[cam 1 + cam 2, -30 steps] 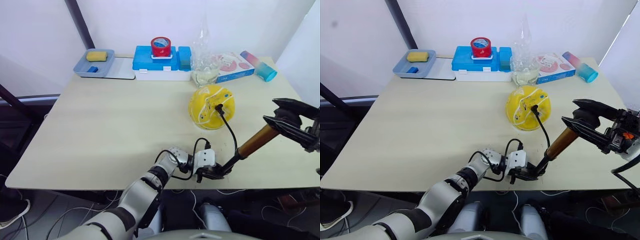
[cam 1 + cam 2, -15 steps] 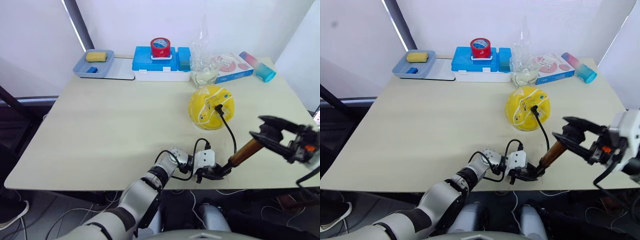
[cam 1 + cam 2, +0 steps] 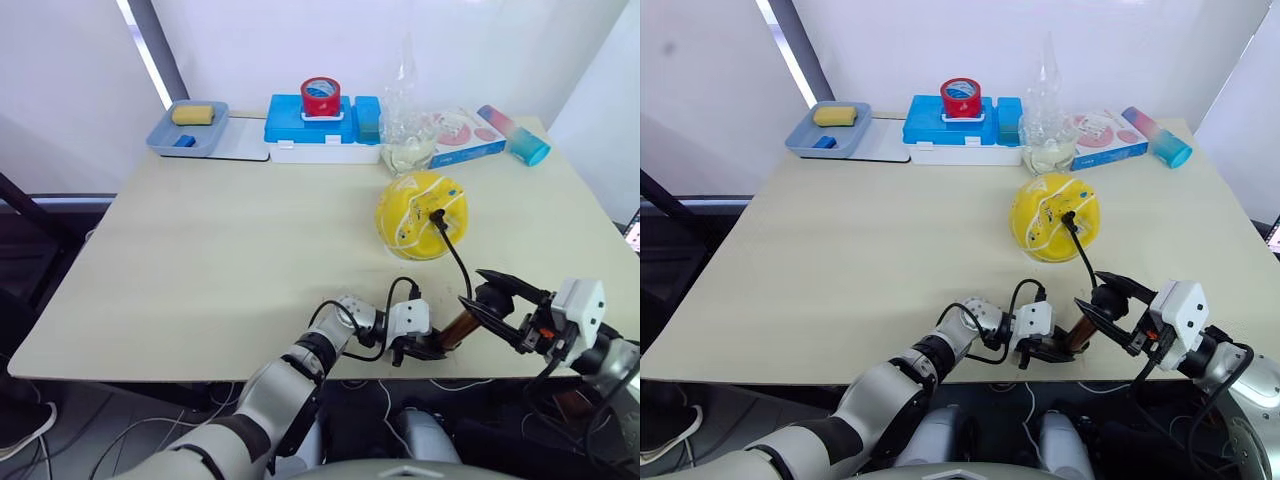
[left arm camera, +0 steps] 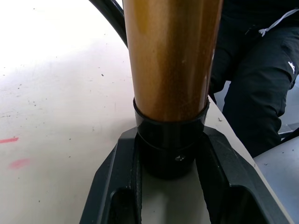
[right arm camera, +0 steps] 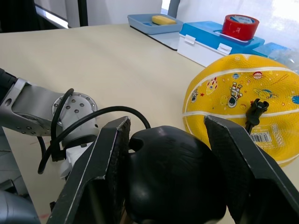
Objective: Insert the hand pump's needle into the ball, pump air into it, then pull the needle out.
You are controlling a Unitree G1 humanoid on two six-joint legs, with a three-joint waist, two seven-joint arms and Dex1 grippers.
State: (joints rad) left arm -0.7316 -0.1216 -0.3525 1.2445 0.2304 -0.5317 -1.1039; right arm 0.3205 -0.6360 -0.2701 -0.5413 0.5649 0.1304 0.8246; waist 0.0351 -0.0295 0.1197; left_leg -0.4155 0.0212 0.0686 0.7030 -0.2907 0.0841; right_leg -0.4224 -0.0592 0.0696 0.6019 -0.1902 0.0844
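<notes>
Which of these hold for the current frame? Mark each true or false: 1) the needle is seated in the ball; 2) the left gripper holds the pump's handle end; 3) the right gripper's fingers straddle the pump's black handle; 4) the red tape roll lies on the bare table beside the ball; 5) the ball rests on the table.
1) True: the needle sits in the ball.
2) False: the left gripper clamps the black base end of the hand pump.
3) True: the right gripper has a finger on each side of the handle.
4) False: the tape roll sits on the blue box at the far edge.
5) True: it rests on the table.
</notes>
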